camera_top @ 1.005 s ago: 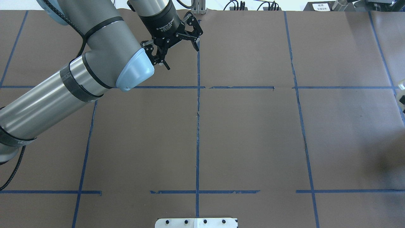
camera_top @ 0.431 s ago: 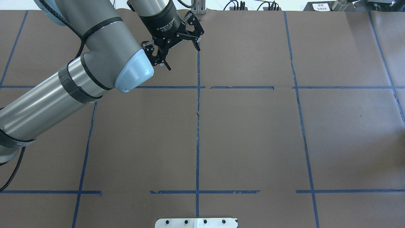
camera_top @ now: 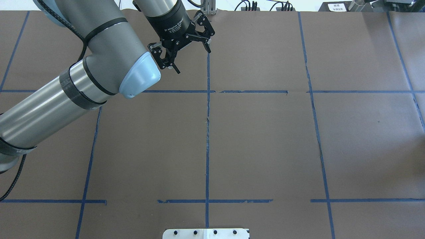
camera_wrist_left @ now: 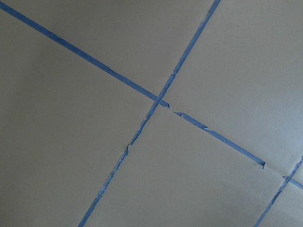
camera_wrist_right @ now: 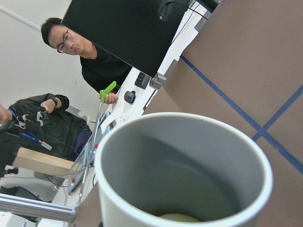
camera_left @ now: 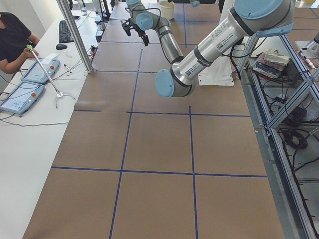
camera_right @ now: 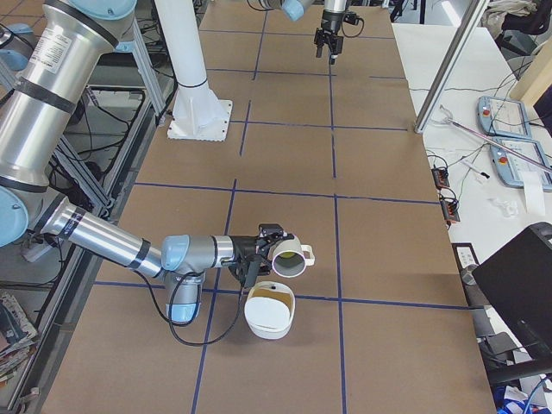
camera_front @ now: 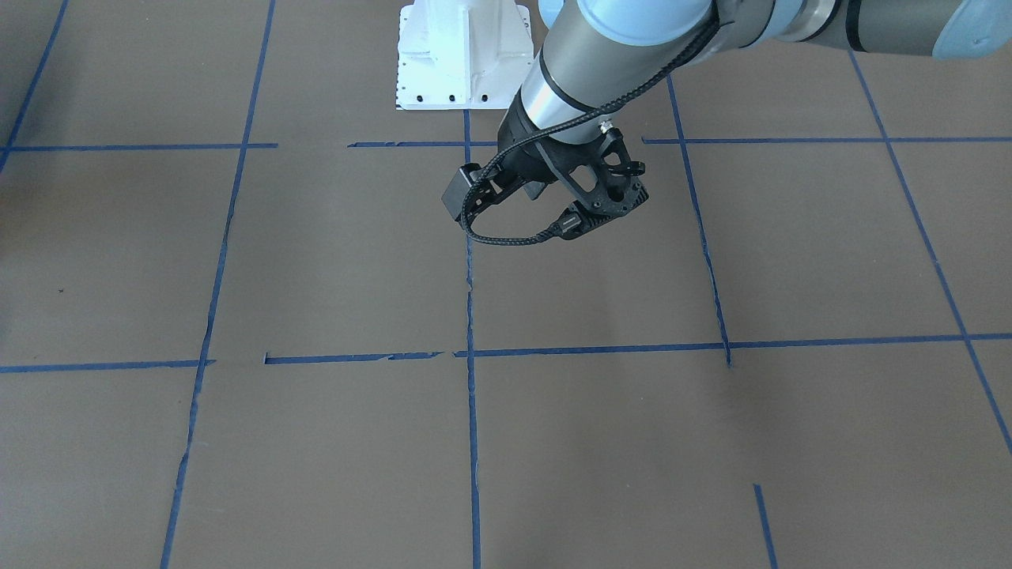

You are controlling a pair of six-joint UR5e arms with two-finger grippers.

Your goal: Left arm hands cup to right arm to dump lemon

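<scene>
Exterior right shows the small white ceramic mug (camera_right: pixel 293 257), likely slick, breakable, best pinched across its wall, tipped at the right fingers (camera_right: pixel 269 233) (grip unreadable) beside a white bowl (camera_right: pixel 269 326); left fingers (camera_top: pixel 167 61) spread, empty.

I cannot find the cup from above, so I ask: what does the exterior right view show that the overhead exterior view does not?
Only exterior right: the right arm with the cup tipped sideways near a white bowl. Both: that the jaws of the left arm are open and empty, and the taped brown table.
</scene>
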